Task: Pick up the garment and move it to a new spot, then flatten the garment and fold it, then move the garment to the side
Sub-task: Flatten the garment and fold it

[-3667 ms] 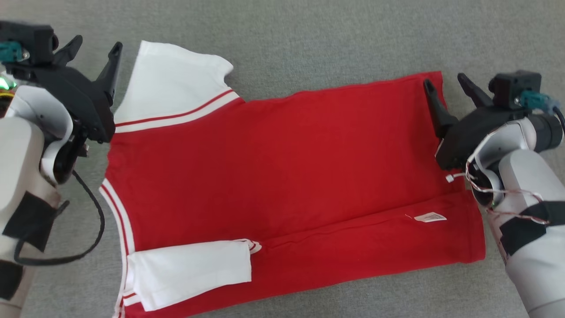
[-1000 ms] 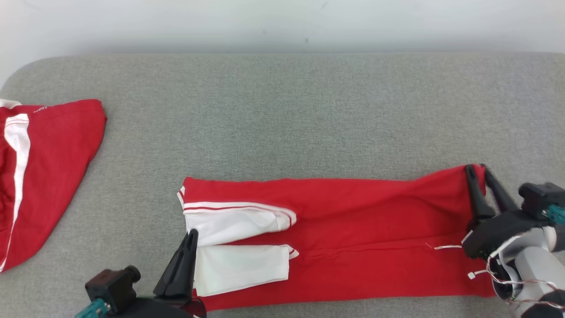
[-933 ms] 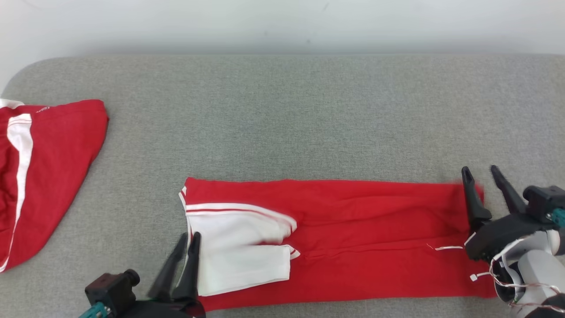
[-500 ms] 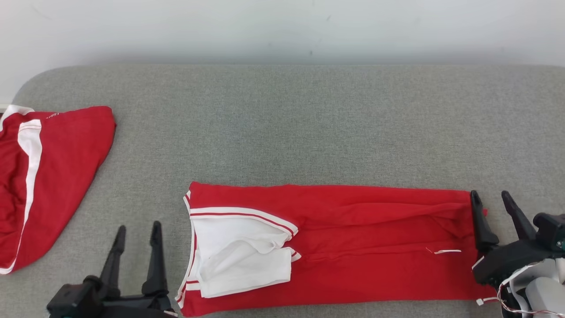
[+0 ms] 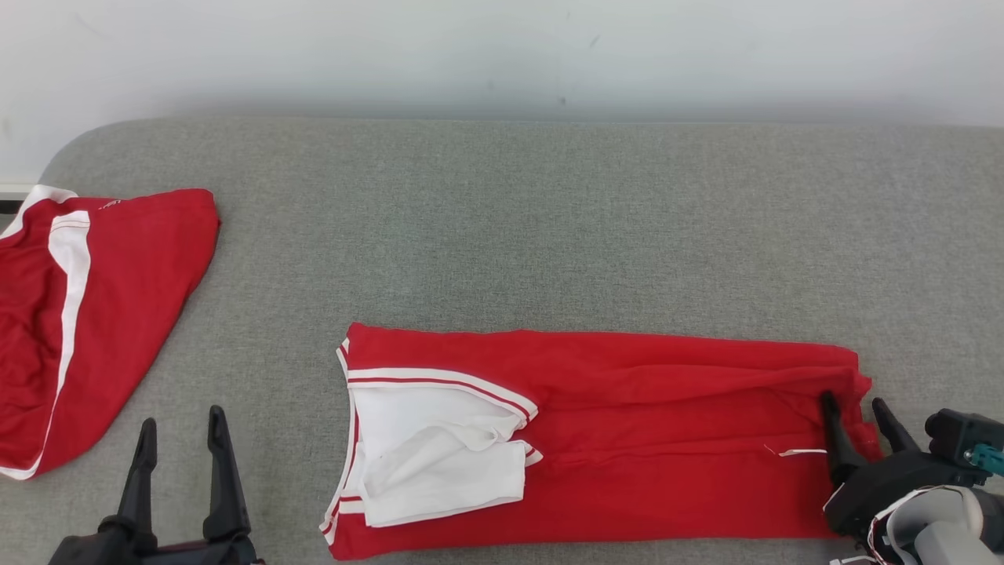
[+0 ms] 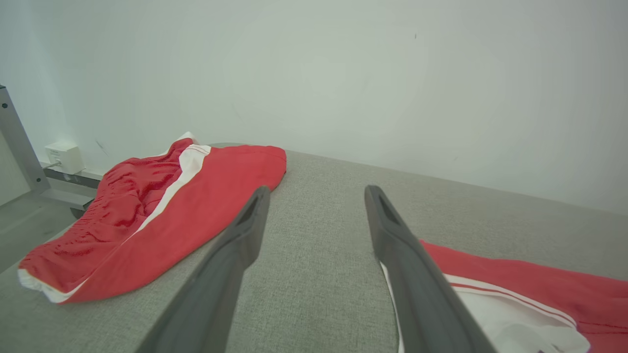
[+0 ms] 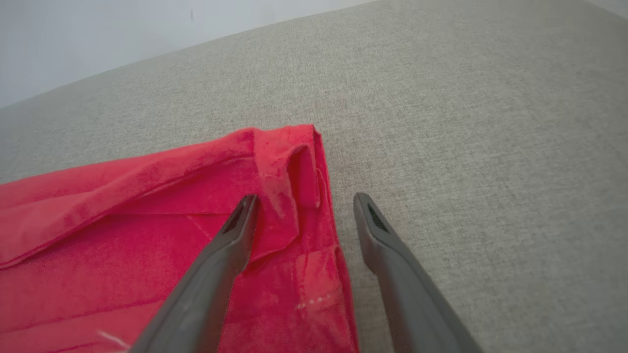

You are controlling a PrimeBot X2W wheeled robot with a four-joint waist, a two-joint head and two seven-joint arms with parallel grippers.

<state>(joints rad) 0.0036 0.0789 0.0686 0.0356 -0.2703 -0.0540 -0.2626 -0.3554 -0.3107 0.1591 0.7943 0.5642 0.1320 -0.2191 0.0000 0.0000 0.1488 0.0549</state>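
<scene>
The garment [image 5: 627, 428] is a red shirt with white sleeves, folded into a long band across the near part of the grey surface [image 5: 502, 220]. Its white sleeves [image 5: 439, 451] lie on top at the left end. My left gripper [image 5: 179, 424] stands open to the left of the collar end, touching no cloth; the left wrist view has its fingers [image 6: 235, 245] apart over bare grey fabric, with the garment [image 6: 539, 289] at the lower right. My right gripper [image 5: 855, 408] is open at the hem end. In the right wrist view the hem corner [image 7: 289, 166] lies rumpled under and ahead of its spread fingers [image 7: 235, 230].
A second red garment with a white stripe [image 5: 86, 314] lies loose at the far left edge of the surface, also seen in the left wrist view [image 6: 162, 201]. A pale wall [image 5: 502, 55] runs behind. A metal frame post [image 6: 17, 142] stands past the left end.
Both grippers have opened and let go of the garment, which now lies folded lengthwise. The left gripper has drawn back to the left. The head view has shifted slightly.
</scene>
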